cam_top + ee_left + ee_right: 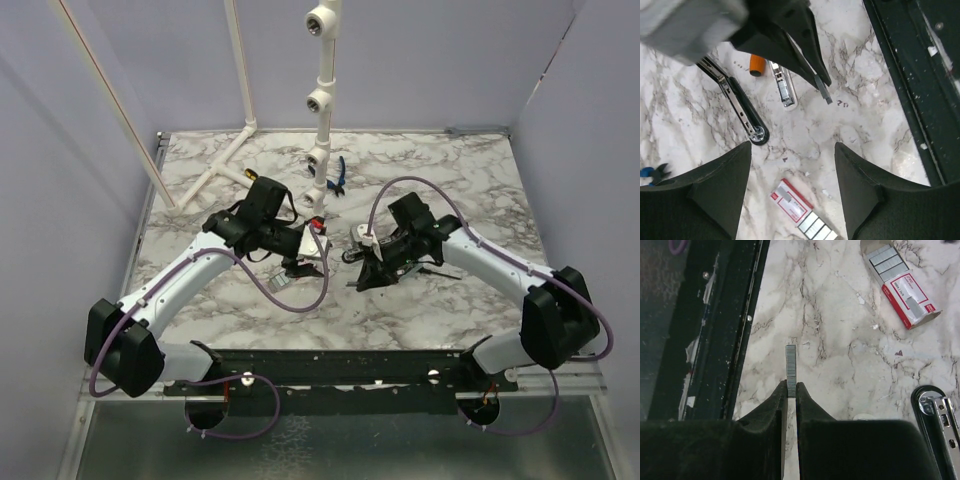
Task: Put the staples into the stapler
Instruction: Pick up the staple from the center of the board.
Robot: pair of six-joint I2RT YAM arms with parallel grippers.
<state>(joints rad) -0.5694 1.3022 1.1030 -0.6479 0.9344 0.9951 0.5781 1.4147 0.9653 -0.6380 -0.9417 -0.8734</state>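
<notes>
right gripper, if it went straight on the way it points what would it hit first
Most likely the bare marble table: the staple strip pinched in the right gripper would touch down first. The stapler lies off to the side. Depth is hard to judge.

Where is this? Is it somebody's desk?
Probably a robot test booth: a left arm and right arm bolted to a marble-patterned table, plain purple walls around it, and a white pipe frame behind.
</notes>
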